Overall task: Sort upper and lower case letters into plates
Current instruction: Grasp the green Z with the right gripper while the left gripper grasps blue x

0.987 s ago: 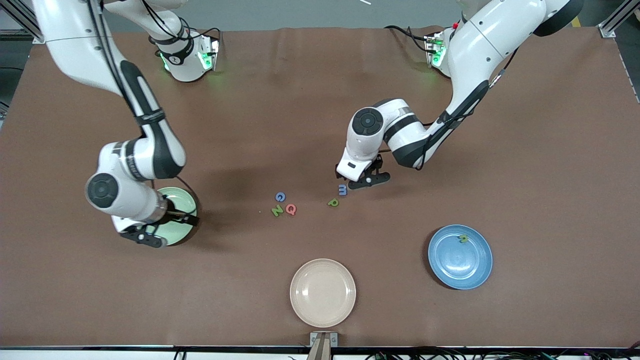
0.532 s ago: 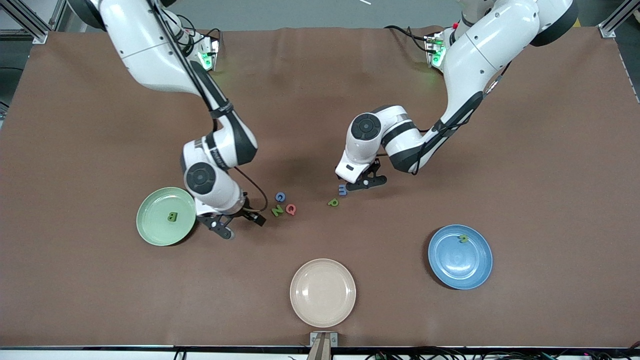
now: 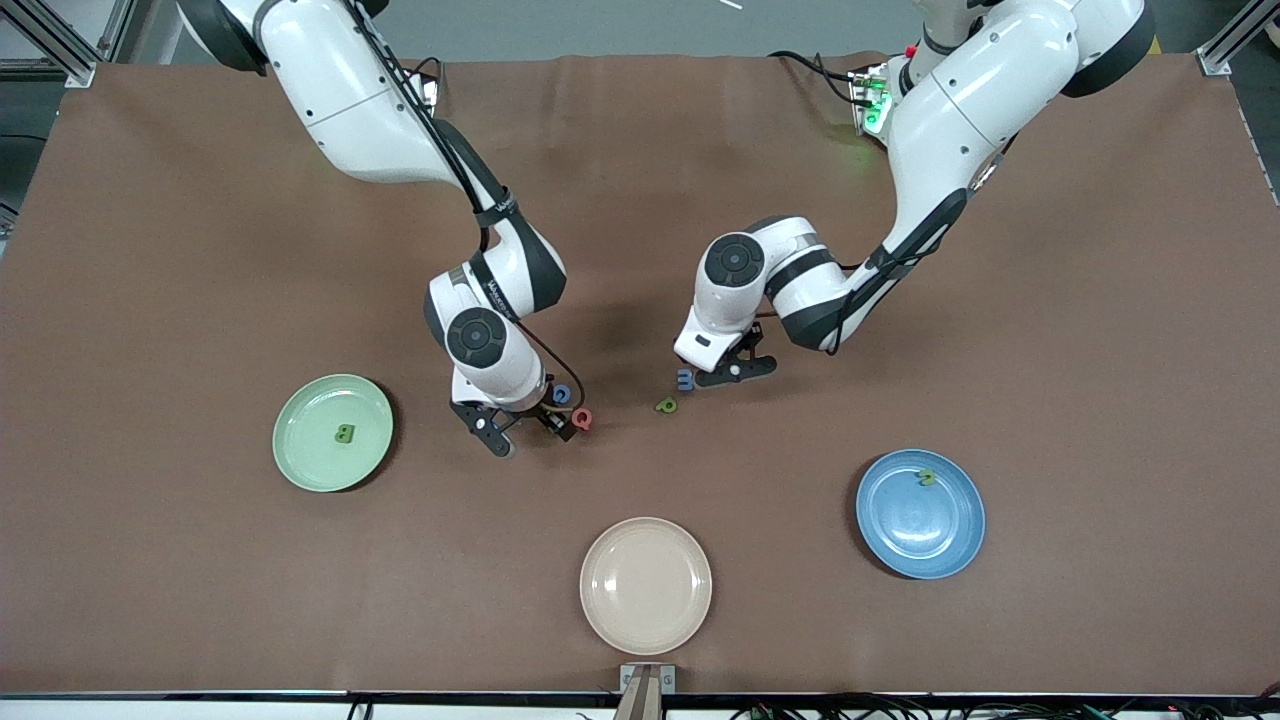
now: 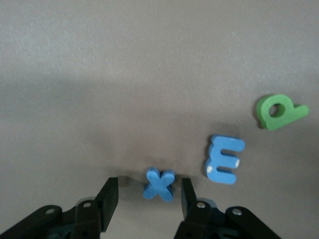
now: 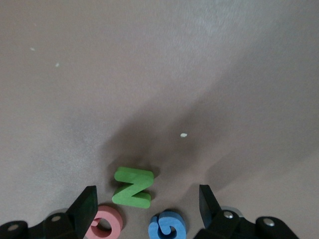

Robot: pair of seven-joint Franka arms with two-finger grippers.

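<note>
The pale mint plate (image 3: 308, 457) holds a green B (image 3: 343, 434). The blue plate (image 3: 915, 535) holds a small green letter (image 3: 927, 477). My right gripper (image 3: 530, 430) is open, low over a cluster: green N (image 5: 132, 186), pink Q (image 5: 107, 224) (image 3: 582, 418) and blue G (image 5: 167, 226) (image 3: 561, 394), which lie between its spread fingers (image 5: 147, 199). My left gripper (image 3: 735, 368) is open with a blue x (image 4: 159, 183) between its fingers (image 4: 148, 188). A blue m (image 3: 685, 380) (image 4: 224, 159) and a green p (image 3: 666, 405) (image 4: 280, 112) lie beside it.
A beige plate (image 3: 646, 620) sits empty at the table edge nearest the front camera, between the mint and blue plates. Both arms reach toward the table's middle, their letter groups a short way apart.
My right arm has swung from over the mint plate, where the B now lies, to the N, Q, G cluster. My left gripper has stayed by the blue m.
</note>
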